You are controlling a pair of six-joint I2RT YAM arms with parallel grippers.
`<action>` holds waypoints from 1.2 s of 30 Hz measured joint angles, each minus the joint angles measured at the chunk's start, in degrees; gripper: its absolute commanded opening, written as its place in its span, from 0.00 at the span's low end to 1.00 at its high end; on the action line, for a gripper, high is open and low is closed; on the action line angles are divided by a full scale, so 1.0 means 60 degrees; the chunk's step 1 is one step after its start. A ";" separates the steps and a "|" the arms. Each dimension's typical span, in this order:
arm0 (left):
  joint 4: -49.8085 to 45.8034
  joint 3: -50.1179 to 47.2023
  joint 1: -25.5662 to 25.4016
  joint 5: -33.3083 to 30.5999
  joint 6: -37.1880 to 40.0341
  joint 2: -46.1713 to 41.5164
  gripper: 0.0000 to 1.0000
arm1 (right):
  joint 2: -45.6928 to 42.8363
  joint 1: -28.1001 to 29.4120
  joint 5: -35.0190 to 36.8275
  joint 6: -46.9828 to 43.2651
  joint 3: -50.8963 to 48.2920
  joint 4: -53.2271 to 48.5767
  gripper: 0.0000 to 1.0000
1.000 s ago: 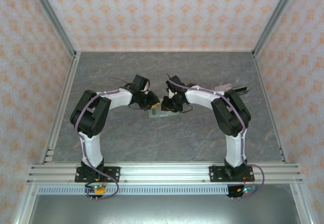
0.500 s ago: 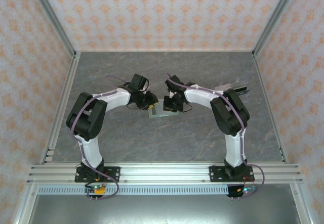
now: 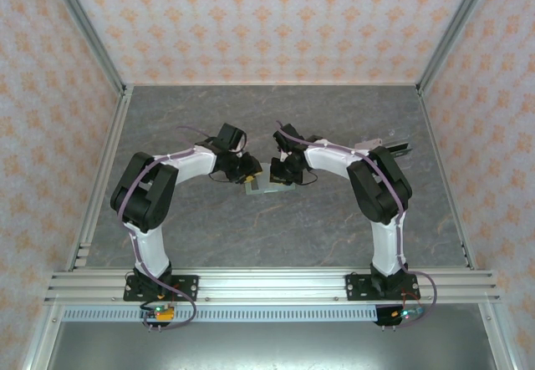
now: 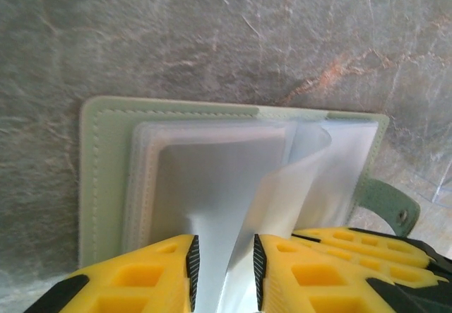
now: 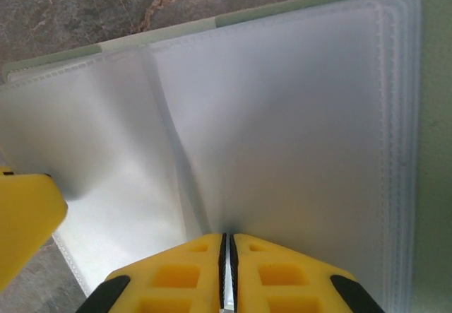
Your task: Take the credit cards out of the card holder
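With the card holder (image 4: 102, 186) lying open just under both sets of fingertips, the right gripper (image 5: 227, 274) barely open at a clear pocket leaf (image 5: 282, 115) and the left gripper (image 4: 224, 274) slightly parted astride a curled leaf (image 4: 282, 179), I'd lift gently, keeping the cover pinned.

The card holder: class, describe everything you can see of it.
The card holder lies open and flat on the grey marbled table. Its sage-green cover looks like stitched leather, with a snap strap at one side. Inside are stacked frosted plastic sleeves, one leaf bowed upward. The left gripper straddles that raised leaf, jaws apart; the right gripper is barely open at a sleeve's edge.
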 measured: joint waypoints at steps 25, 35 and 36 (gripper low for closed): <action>0.1479 0.1588 -0.0557 0.1271 -0.0674 0.1588 0.44 | -0.3268 -0.0066 0.1617 -0.0382 -0.1887 0.0401 0.43; 0.0663 -0.0197 0.0907 0.0339 -0.0372 -0.0488 0.43 | -0.0834 0.0710 0.1362 -0.0743 0.0175 -0.0033 0.44; 0.0623 -0.0291 0.0958 0.0266 -0.0346 -0.0637 0.43 | -0.0601 0.0739 0.1330 -0.0769 0.0368 -0.0138 0.44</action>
